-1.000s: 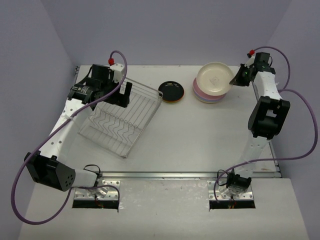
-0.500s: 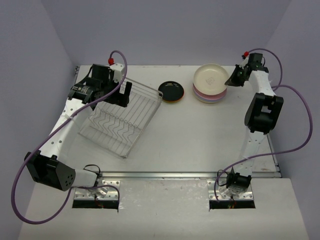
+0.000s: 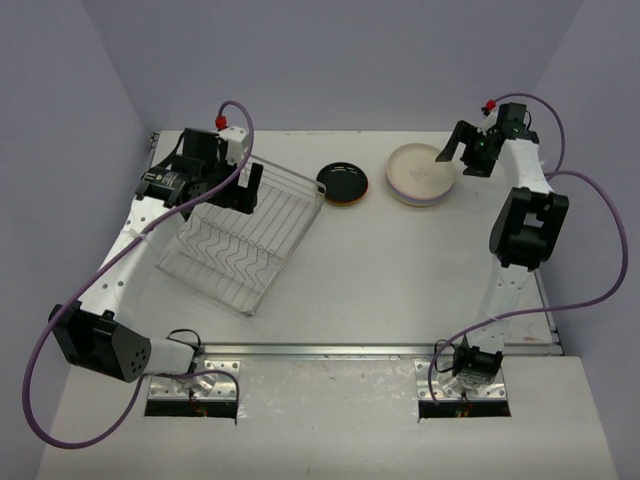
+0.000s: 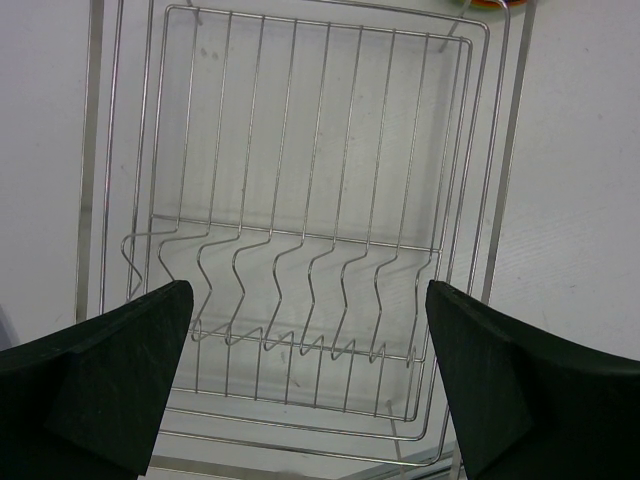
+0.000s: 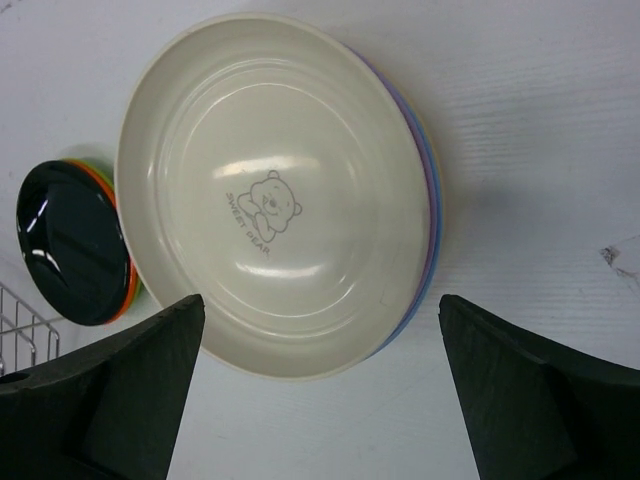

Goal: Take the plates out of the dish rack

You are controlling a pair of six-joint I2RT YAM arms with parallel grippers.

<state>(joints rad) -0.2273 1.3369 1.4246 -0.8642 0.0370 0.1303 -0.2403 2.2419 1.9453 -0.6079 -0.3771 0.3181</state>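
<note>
The dish rack (image 3: pixel 243 242) stands on the left of the table; in the left wrist view its wire bars (image 4: pixel 300 200) hold nothing. My left gripper (image 3: pixel 235 195) (image 4: pixel 308 300) hangs open over the rack's far end. A cream plate (image 3: pixel 420 170) (image 5: pixel 270 190) with a bear print tops a stack of lavender, blue and pink plates at the back right. My right gripper (image 3: pixel 458 158) (image 5: pixel 322 300) is open just beside that stack, with nothing between its fingers. A black plate (image 3: pixel 343 181) (image 5: pixel 70 245) lies on orange and green ones.
A corner of the rack's wire (image 5: pixel 20 325) shows at the left edge of the right wrist view. A sliver of the orange plate (image 4: pixel 490 3) shows beyond the rack in the left wrist view. Purple walls enclose the table on three sides.
My right gripper has opened and let go of the cream plate, which now lies flat on the stack. The gripper has drawn back slightly. The left arm has not moved.
</note>
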